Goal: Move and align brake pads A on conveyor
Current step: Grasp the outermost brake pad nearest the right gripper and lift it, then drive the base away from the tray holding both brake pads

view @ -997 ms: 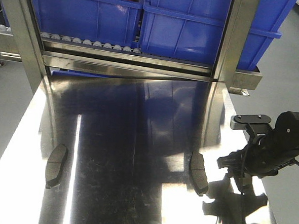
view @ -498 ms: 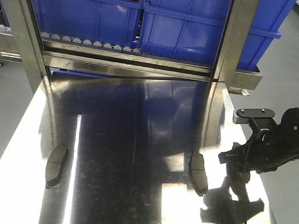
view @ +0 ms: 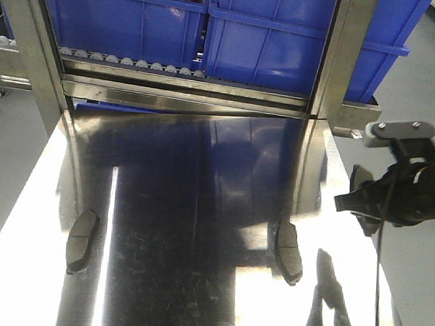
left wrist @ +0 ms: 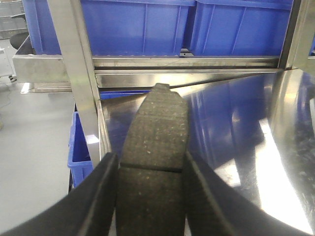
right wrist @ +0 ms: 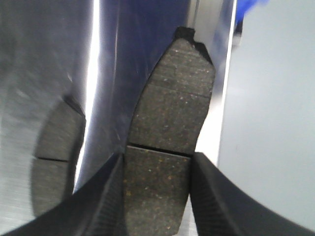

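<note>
right tool (view: 357,203) higher than before, brake pad (right wrist: 170,113) clamped, blue bins (view: 137,25) beyond

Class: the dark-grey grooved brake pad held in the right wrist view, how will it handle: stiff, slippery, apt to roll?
Probably stiff: the dark-grey grooved brake pad juts past the right gripper without sagging. Likely grippy, as its face looks coarse and speckled. Unlikely to roll: a matching pad lies flat on the shiny steel table.

Front view high; wrist views close.
All share the counter (view: 166,278); front and left face the blue bins (view: 123,20).
</note>
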Robot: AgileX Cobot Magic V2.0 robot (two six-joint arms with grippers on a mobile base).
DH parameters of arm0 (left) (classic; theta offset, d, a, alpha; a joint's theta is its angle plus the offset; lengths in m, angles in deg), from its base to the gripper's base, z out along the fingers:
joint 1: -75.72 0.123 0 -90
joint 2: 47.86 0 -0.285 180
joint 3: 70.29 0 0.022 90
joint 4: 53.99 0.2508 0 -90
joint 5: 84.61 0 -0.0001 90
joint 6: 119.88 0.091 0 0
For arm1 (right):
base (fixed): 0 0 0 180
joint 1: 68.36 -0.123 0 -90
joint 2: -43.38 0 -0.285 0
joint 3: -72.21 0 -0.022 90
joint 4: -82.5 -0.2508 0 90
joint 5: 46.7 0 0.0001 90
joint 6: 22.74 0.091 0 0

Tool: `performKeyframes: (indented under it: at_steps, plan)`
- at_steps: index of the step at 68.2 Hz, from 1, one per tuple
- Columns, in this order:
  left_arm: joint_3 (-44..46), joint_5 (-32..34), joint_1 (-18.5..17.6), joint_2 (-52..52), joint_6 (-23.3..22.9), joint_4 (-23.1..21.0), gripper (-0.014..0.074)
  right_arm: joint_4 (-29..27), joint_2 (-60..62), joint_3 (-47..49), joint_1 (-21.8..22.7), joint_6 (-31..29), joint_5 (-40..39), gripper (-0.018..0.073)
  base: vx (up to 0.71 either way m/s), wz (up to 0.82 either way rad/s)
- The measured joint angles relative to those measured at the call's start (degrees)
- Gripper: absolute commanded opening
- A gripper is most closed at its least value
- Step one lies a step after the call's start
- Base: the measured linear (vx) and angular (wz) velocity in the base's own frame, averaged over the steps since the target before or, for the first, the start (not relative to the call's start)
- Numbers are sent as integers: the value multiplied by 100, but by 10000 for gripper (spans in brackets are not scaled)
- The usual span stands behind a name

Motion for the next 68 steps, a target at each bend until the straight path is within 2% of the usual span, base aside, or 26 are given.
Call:
performKeyframes:
  at_steps: [15, 39, 54, 68]
  plan:
    - [0, 0, 0, 0, 0, 0, 146, 0, 1702, -899, 0, -7, -454, 0, 0, 0]
    - [0, 0, 0, 0, 0, 0, 146, 81, 4144, -2157, 0, -22, -429, 0, 0, 0]
    - [0, 0, 0, 0, 0, 0, 146, 125, 5108, -2751, 0, -22, -367, 0, 0, 0]
    - [0, 0, 0, 0, 0, 0, 146, 125, 5420, -2812, 0, -22, -357, 1, 0, 0]
